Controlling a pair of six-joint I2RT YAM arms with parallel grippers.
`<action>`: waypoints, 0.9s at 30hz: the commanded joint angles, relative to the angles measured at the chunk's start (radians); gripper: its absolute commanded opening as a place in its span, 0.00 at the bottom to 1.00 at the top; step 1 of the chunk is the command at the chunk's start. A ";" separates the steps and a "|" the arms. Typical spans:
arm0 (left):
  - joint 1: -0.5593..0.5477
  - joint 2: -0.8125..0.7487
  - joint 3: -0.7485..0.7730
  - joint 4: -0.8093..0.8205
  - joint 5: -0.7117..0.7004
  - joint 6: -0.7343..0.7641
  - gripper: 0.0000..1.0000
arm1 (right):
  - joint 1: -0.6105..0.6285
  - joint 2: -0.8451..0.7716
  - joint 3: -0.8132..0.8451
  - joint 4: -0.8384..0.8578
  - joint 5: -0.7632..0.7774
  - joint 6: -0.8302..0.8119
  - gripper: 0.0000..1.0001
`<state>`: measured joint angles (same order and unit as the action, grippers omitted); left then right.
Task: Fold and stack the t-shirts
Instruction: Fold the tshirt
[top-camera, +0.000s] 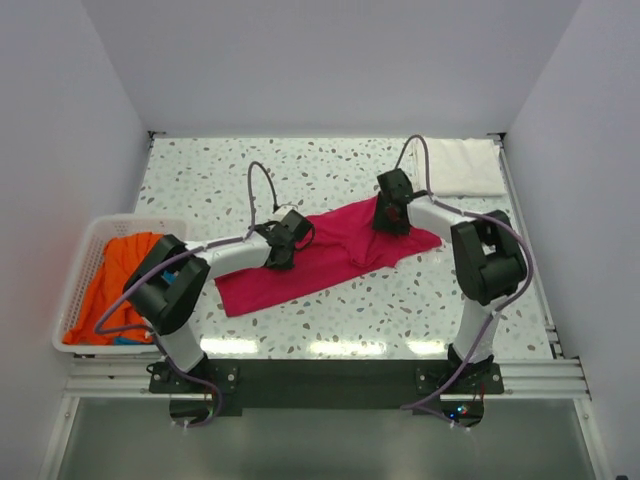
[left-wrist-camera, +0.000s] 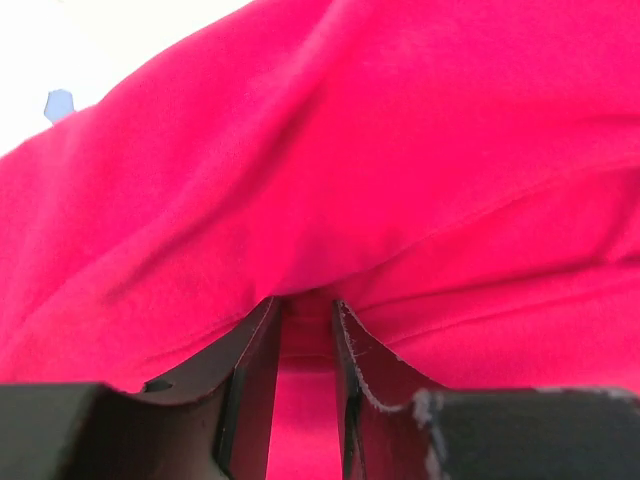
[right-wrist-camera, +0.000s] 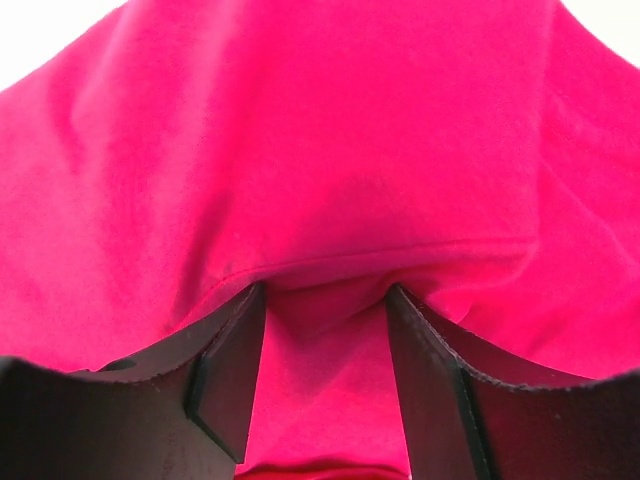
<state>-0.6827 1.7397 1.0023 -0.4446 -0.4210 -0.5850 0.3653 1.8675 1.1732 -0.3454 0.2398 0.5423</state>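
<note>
The magenta-pink t-shirt (top-camera: 320, 262) lies spread slantwise across the middle of the table. My left gripper (top-camera: 283, 243) is at its far left edge, and my right gripper (top-camera: 392, 215) is at its far right part. In the left wrist view the gripper (left-wrist-camera: 307, 305) stands slightly open over the pink cloth (left-wrist-camera: 400, 150), not yet pinching it. In the right wrist view the gripper (right-wrist-camera: 325, 295) stands wider, over the pink cloth, with none gripped yet. A white folded t-shirt (top-camera: 462, 166) lies at the far right corner.
A white slotted basket (top-camera: 90, 232) stands at the left edge, holding an orange shirt (top-camera: 122, 280) and a bit of blue cloth (top-camera: 125, 340). The speckled table (top-camera: 220, 170) has walls at the back and sides.
</note>
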 joint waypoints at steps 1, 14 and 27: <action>-0.020 -0.037 -0.085 -0.020 0.022 -0.071 0.31 | 0.000 0.125 0.161 -0.069 -0.043 -0.108 0.56; -0.248 -0.056 -0.015 0.135 0.300 -0.309 0.47 | 0.037 0.771 1.285 -0.403 -0.204 -0.419 0.74; -0.049 -0.301 0.004 0.046 0.205 -0.156 0.52 | 0.041 0.265 0.825 -0.241 -0.108 -0.256 0.98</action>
<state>-0.7784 1.4952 1.0309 -0.3843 -0.1917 -0.7914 0.4065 2.3577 2.1067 -0.6312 0.1143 0.1913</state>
